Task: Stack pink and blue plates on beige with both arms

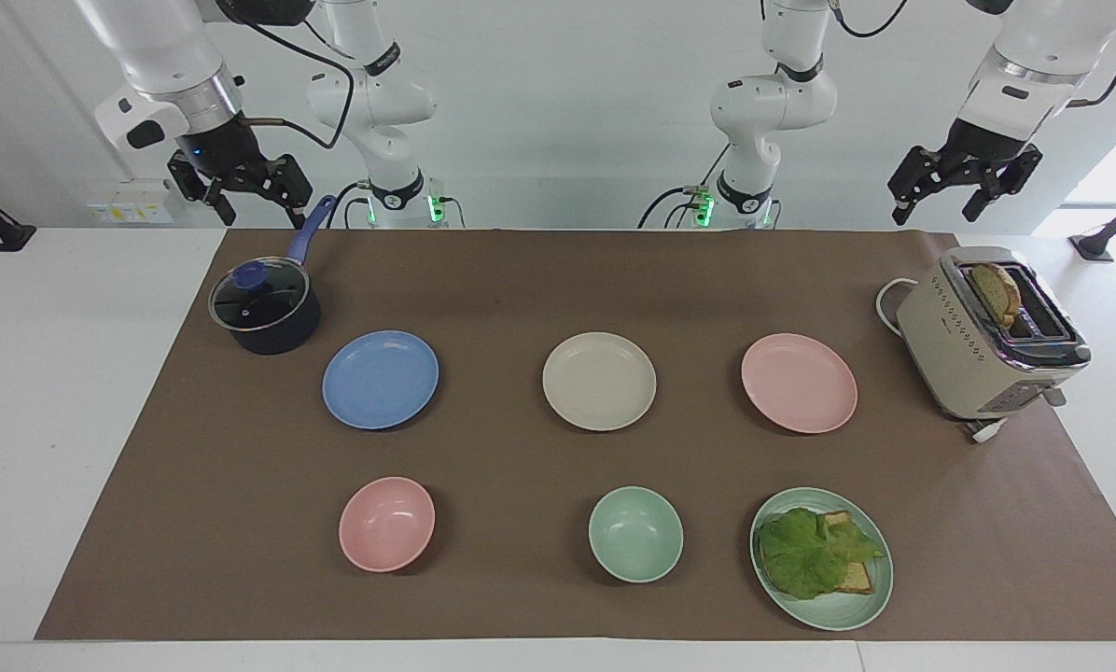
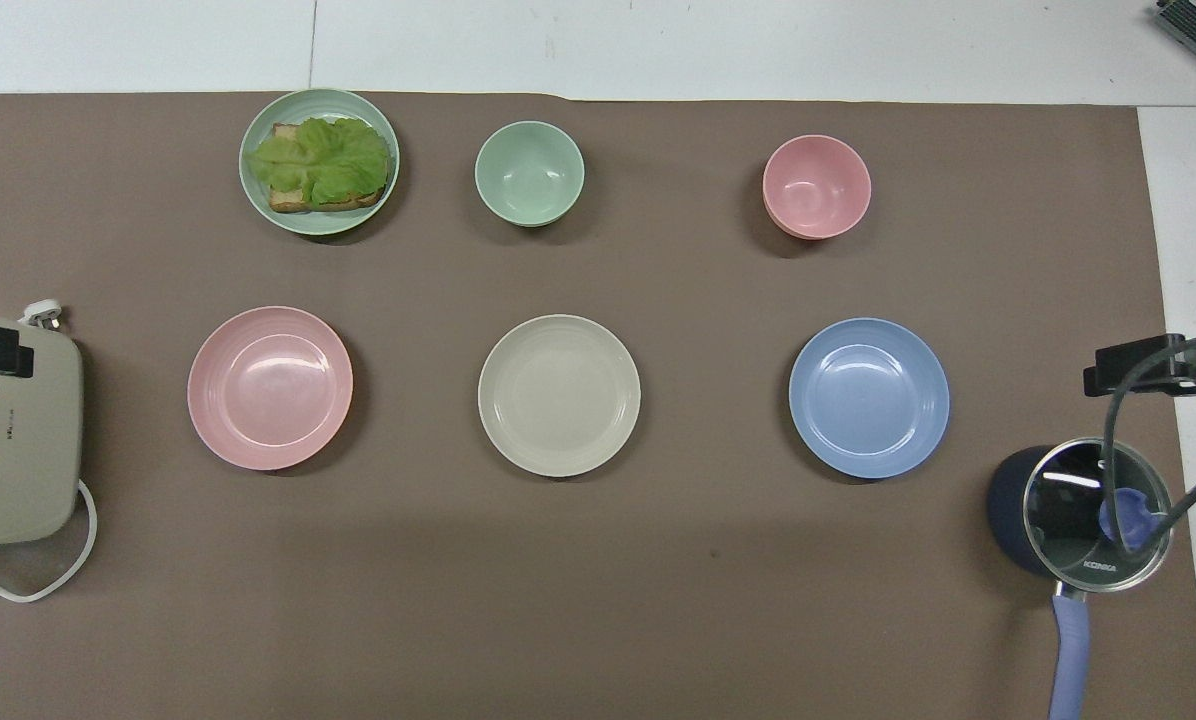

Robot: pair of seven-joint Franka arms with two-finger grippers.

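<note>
Three equal shallow plates lie in a row across the brown mat. The beige plate (image 1: 599,381) (image 2: 559,395) is in the middle. The blue plate (image 1: 381,379) (image 2: 869,397) lies toward the right arm's end and the pink plate (image 1: 799,383) (image 2: 270,388) toward the left arm's end. All three are bare and apart from each other. My right gripper (image 1: 261,215) hangs open and empty in the air near the pot. My left gripper (image 1: 933,210) hangs open and empty over the mat's edge by the toaster.
A dark pot with a glass lid (image 1: 264,308) (image 2: 1083,510) stands beside the blue plate. A beige toaster (image 1: 992,341) (image 2: 13,440) holding bread stands beside the pink plate. Farther from the robots are a pink bowl (image 1: 386,524), a green bowl (image 1: 635,534) and a green plate (image 1: 829,611) with lettuce and toast.
</note>
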